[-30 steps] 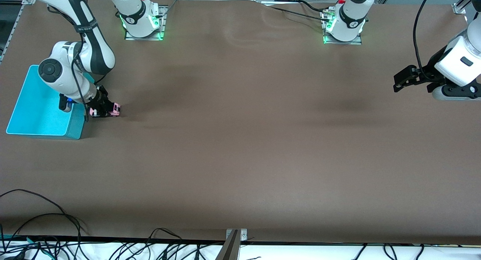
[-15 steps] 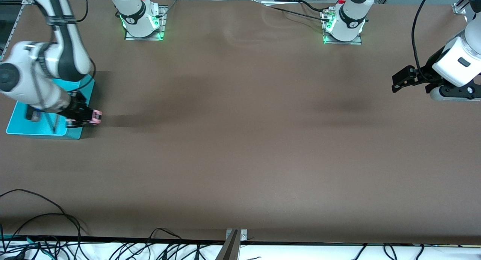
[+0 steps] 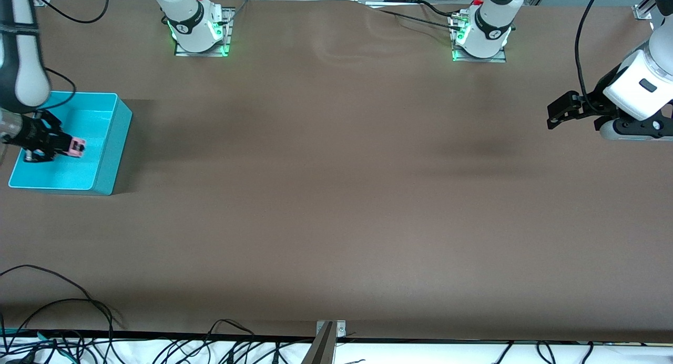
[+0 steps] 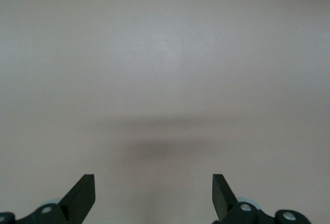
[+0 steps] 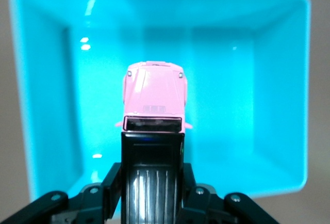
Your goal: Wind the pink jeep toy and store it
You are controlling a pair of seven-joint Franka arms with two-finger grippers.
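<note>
The pink jeep toy (image 3: pixel 78 147) hangs over the inside of the turquoise bin (image 3: pixel 113 159), with my right gripper (image 3: pixel 62 145) shut on it. In the right wrist view the jeep's pink hood (image 5: pixel 154 90) points away from the camera and its black roof sits between the jaws of the right gripper (image 5: pixel 153 182). The bin's floor (image 5: pixel 227 95) lies below it with nothing else inside. My left gripper (image 3: pixel 560 114) waits open above bare table at the left arm's end. The left wrist view shows its fingertips (image 4: pixel 82 195) wide apart with nothing between them.
The bin stands at the right arm's end of the brown table (image 3: pixel 336 195). Both arm bases (image 3: pixel 197 27) are mounted along the table's edge farthest from the front camera. Loose cables (image 3: pixel 63 301) trail over the nearest edge.
My right gripper has lifted the jeep from the table beside the bin and carried it over the bin's inside. The left arm has barely moved.
</note>
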